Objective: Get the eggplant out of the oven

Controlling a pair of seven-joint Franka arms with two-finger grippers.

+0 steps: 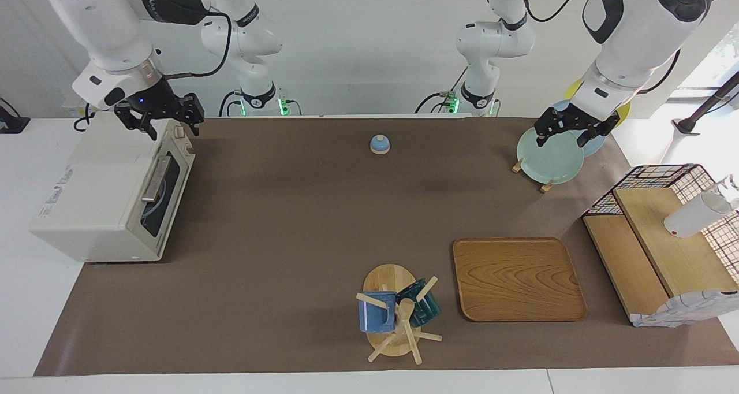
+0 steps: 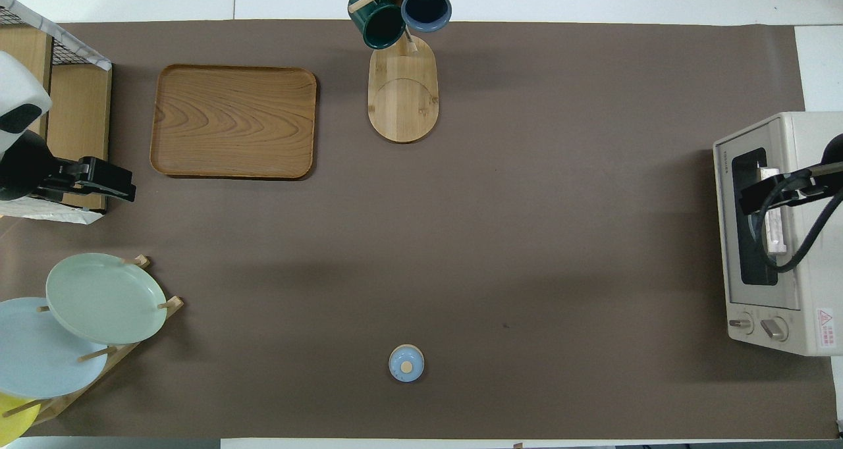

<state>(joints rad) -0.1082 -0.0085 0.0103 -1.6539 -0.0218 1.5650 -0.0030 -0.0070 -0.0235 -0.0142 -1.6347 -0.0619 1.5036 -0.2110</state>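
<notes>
— What is showing at the right arm's end of the tabletop (image 1: 277,220)?
— The oven (image 1: 109,192) is sitting there with its door shut, and the right gripper (image 1: 164,119) is hovering over its top edge above the door, fingers spread apart.
— And the left arm?
— The left gripper (image 1: 568,129) is hanging open near the green plate (image 1: 548,157) in the rack.
— Anything between?
— A small blue bell (image 1: 380,144) is sitting near the robots; a mug stand (image 1: 395,313) and wooden tray (image 1: 517,278) are lying farther out.

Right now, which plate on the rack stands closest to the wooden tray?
The pale green plate: it stands at the rack's end closest to the wooden tray. The light blue plate comes next, then the yellow one at the table's edge.
</notes>
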